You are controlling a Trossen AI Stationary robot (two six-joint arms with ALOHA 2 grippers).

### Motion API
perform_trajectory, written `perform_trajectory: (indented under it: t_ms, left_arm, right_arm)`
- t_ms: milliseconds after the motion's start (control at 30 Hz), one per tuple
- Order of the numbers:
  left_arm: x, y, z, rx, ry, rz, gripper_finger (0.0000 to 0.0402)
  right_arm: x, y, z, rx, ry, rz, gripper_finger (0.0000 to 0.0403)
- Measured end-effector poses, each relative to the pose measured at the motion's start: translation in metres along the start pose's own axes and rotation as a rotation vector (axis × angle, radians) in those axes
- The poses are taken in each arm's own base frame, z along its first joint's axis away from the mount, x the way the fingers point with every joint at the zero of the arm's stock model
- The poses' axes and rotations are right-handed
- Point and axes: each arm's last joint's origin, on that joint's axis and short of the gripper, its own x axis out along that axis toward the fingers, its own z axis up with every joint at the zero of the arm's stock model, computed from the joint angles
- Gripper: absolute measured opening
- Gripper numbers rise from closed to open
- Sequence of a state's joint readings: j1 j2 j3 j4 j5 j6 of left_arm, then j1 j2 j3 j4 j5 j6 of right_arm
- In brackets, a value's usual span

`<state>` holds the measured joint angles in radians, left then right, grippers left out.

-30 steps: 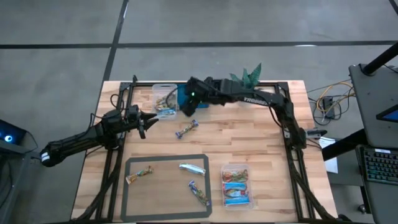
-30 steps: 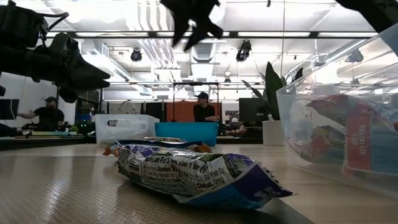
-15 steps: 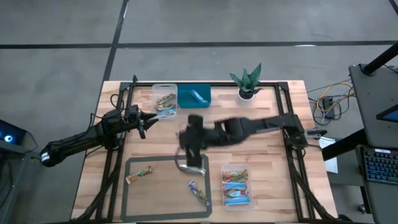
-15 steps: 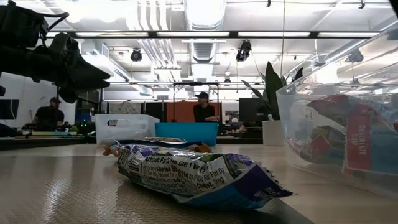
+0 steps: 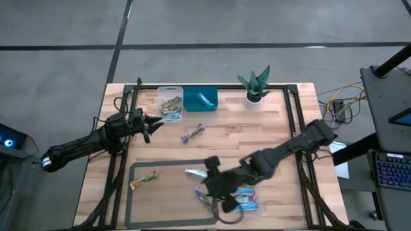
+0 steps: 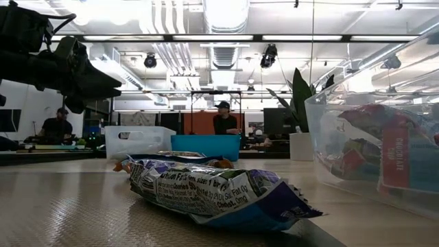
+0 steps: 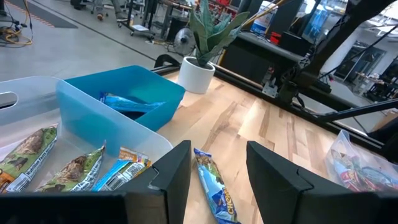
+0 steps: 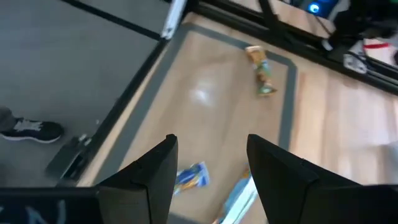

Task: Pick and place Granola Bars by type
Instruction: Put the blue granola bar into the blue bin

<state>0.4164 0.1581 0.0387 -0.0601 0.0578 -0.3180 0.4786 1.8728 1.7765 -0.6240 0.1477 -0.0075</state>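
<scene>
Granola bars lie about the table. On the grey mat [image 5: 131, 192] are a mixed-colour bar [image 5: 144, 179], a silvery-white bar [image 5: 192, 172] and a blue bar [image 5: 207, 201]. Another bar [image 5: 192, 133] lies on the bare wood. My right gripper [image 5: 209, 190] hangs open over the mat. In its wrist view [image 8: 211, 146] the blue bar [image 8: 189, 176] and the silvery-white bar [image 8: 239, 193] show between its fingers. My left gripper [image 5: 154, 122] waits open at the table's left, pointing at the bar [image 7: 211, 183] on the wood.
At the far edge stand a clear tub [image 5: 170, 102] holding bars, a teal bin [image 5: 200, 99] with a blue bar [image 7: 130, 102] in it, and a potted plant [image 5: 255, 83]. A second clear tub [image 5: 247, 196] with bars sits beside the mat, partly under my right arm. People stand in the room behind.
My right arm has swung from over the teal bin at the far edge, across the middle of the table, toward the near edge. Its gripper now hangs over the mat by the blue and silvery-white bars.
</scene>
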Motion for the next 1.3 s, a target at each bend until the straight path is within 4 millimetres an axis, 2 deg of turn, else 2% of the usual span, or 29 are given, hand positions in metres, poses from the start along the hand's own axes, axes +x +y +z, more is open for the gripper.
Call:
perform_trajectory:
  t_ms: [100,233,500,700,933,1067,1300]
  left_arm:
    - [0.0,0.0,0.0,0.0,0.0,0.0,0.0138]
    - [0.0,0.0,0.0,0.0,0.002,0.001,0.0138]
    - [0.0,0.0,0.0,0.0,0.005,0.001,0.0138]
    - [0.0,0.0,0.0,0.0,0.004,0.001,0.0138]
    - [0.001,0.0,0.0,0.0,0.005,0.001,0.0138]
    - [0.001,0.0,0.0,0.0,0.005,0.001,0.0138]
    - [0.001,0.0,0.0,0.0,0.004,0.001,0.0138]
  right_arm:
    - [-0.006,0.011,-0.021,-0.004,-0.009,0.02,0.0183]
    - [-0.022,0.015,-0.042,0.059,-0.037,0.028,0.0183]
    - [-0.054,0.009,-0.088,0.221,-0.09,0.004,0.0183]
    - [-0.086,0.003,-0.125,0.33,-0.236,-0.114,0.0183]
    - [-0.12,-0.007,-0.171,0.36,-0.403,-0.126,0.0183]
    - [-0.135,-0.011,-0.196,0.342,-0.462,-0.119,0.0183]
    - [-0.148,-0.015,-0.236,0.397,-0.517,-0.1,0.0183]
